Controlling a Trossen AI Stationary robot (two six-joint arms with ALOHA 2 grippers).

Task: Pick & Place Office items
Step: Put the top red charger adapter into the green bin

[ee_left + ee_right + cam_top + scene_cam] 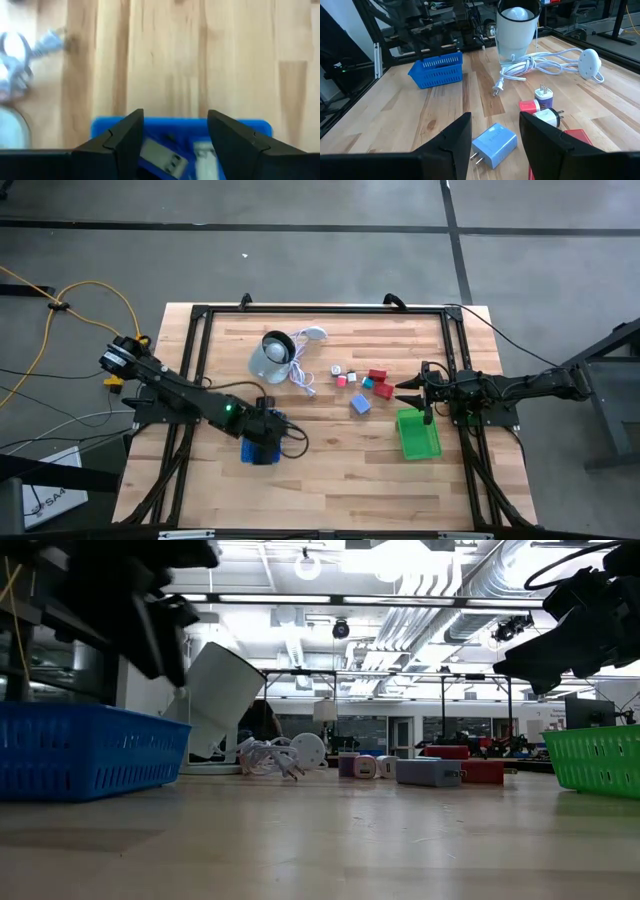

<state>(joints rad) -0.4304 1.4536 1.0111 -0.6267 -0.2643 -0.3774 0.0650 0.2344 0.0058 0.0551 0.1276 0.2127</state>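
Light wooden plank tabletop (pixel 330 470) inside a black metal frame; the near third of the boards lies bare, as does the strip between the two baskets

Left gripper (pixel 268 430) hovers over the blue plastic mesh basket (pixel 262 450) near the table's front left, fingers (pixel 125 142) partly open, nothing held; two whitish pieces lie in the basket beneath it

Right gripper (pixel 408 392) sits just above the green plastic mesh basket (pixel 417 434) at the right side, fingers (pixel 452 140) parted, empty

Office items cluster mid-table, between the arms: two red blocks (pixel 377 376), one pale-blue plug block (pixel 360 404), one pink piece (pixel 341 380), one teal piece (pixel 367 383), two small white pieces (pixel 337 368)

Grey-white round lamp-like object (pixel 270 356) with white cord (pixel 302 376) lies toward the far left of centre

Grey concrete floor around; low view shows a bright workshop ceiling with ducts
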